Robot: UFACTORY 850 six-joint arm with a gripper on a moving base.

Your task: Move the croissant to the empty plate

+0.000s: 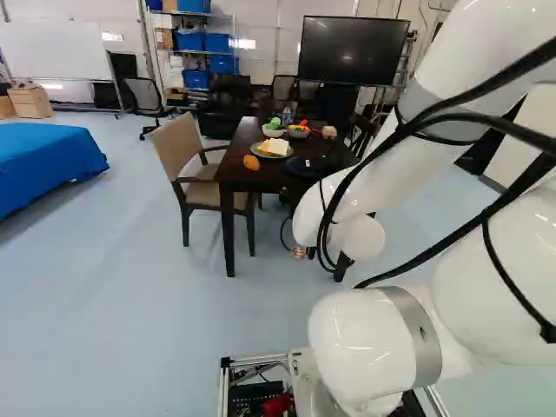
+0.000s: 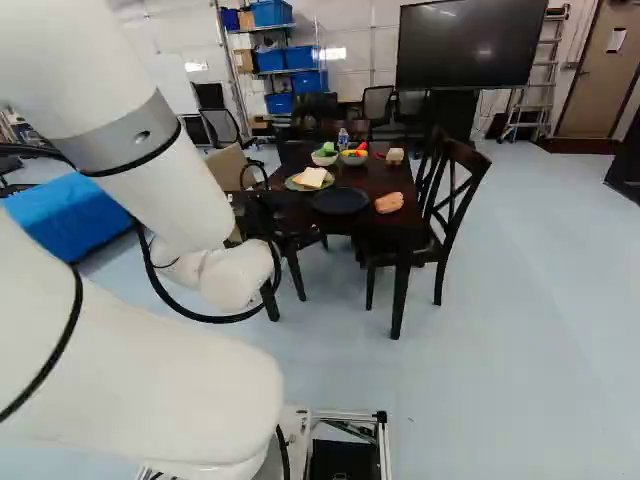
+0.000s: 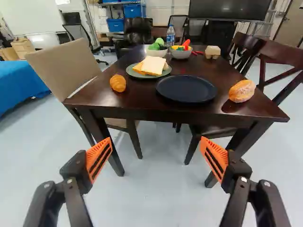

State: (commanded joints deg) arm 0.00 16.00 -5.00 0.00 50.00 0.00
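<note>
the place looked like a robotics lab. a robot arm (image 2: 150,385), a whiteboard (image 1: 56,50), blue bins (image 2: 306,82) on open shelving (image 2: 224,40) and a ladder (image 2: 530,107) showed it.

The room is brightly lit, its pale floor (image 1: 130,287) evenly pale with a soft sheen. Glare makes small white patches on the back wall (image 1: 261,17), and highlights whiten the curves of the robot arm (image 1: 365,334); the lamps' exact position cannot be told. Shade gathers beneath the blue cloth (image 1: 43,165). In the wrist view, the dark wooden table (image 3: 142,94) has a glossy sheen, and the dark blue plate (image 3: 187,90) catches faint light along its rim. Distant shelving (image 1: 208,54) looks soft, and wide-angle stretching shows toward the edges.
</note>
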